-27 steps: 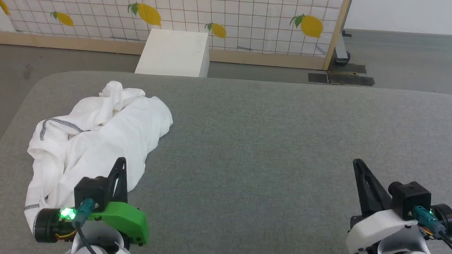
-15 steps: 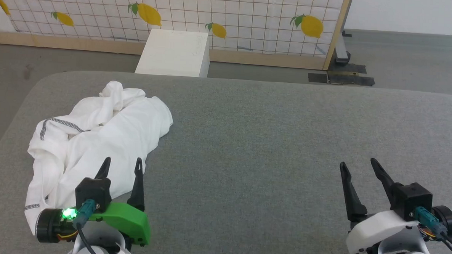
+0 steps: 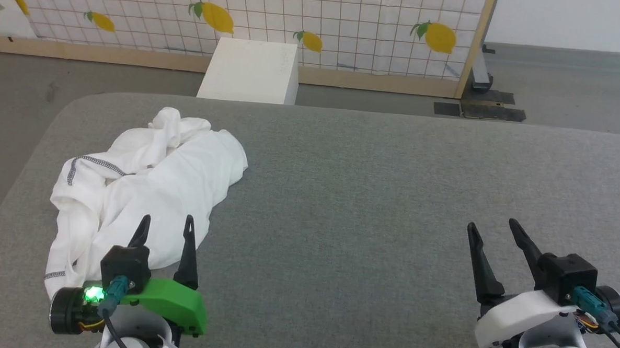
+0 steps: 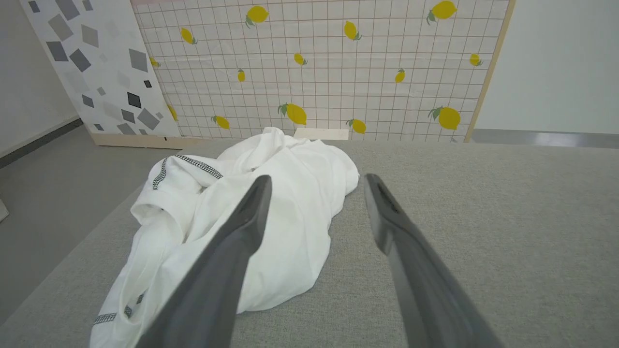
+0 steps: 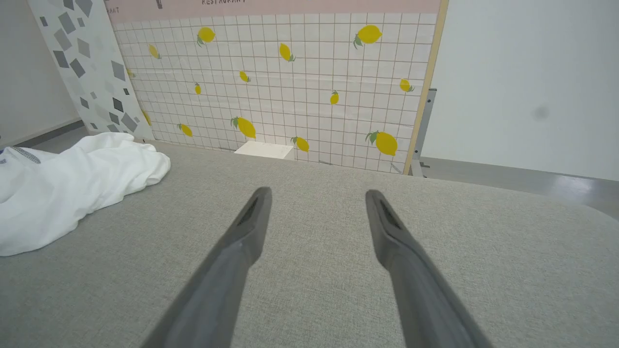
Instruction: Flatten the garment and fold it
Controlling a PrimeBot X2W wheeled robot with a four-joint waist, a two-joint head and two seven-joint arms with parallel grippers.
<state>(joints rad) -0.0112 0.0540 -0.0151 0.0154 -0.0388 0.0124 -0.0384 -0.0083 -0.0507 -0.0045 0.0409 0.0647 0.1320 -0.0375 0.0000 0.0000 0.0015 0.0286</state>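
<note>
The garment (image 3: 152, 188) lies crumpled in a white heap on the left part of the grey table (image 3: 372, 187), with a dark zigzag seam showing at its left side. My left gripper (image 3: 166, 221) is held open well above the table, nothing between its fingers. In the left wrist view the garment (image 4: 290, 212) lies under and beyond the open left gripper (image 4: 314, 180). My right gripper (image 3: 490, 225) stands open over bare table at the lower right, far from the cloth. The right wrist view has the open right gripper (image 5: 316, 192) and the garment (image 5: 72, 183) at far left.
A rigid white box (image 3: 251, 72) stands on the floor beyond the table's far edge. Behind it runs a lemon-patterned grid screen (image 3: 348, 24) in a wooden frame. The table's rounded left edge (image 3: 23, 156) passes close to the garment. Grey floor surrounds the table.
Both grippers went from shut to open, and stand open now. The head camera has shifted slightly, so the whole scene sits a little to the right. The garment has not moved.
</note>
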